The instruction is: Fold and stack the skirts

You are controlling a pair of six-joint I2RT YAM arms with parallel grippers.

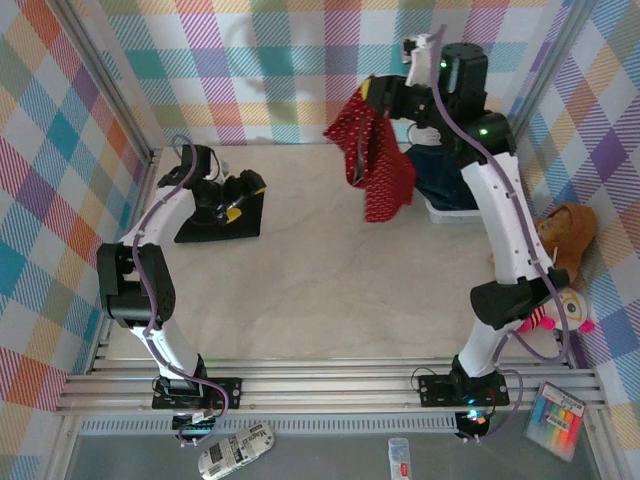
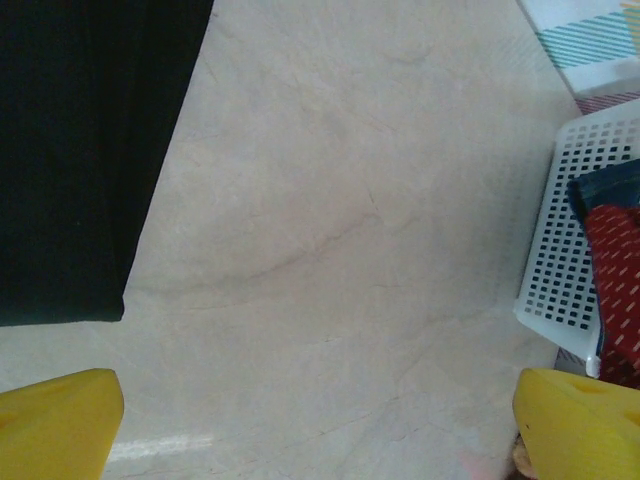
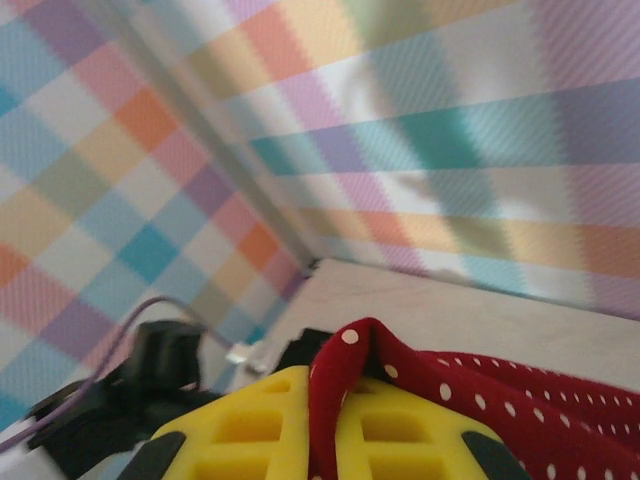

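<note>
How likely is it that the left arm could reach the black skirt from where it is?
Probably yes: the left gripper hangs open and empty just beside the black skirt, which lies flat on the table, with nothing lying between them.

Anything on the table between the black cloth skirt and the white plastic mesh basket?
No. Left wrist view shows bare beige tabletop between the plain black cloth skirt and the white plastic mesh basket.

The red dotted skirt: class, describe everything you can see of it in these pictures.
The red skirt is soft cloth with small white dots. It hangs crumpled in the air over the far right of the table, by the white basket. The right gripper is shut on its top, a fold pinched between yellow fingers.
</note>
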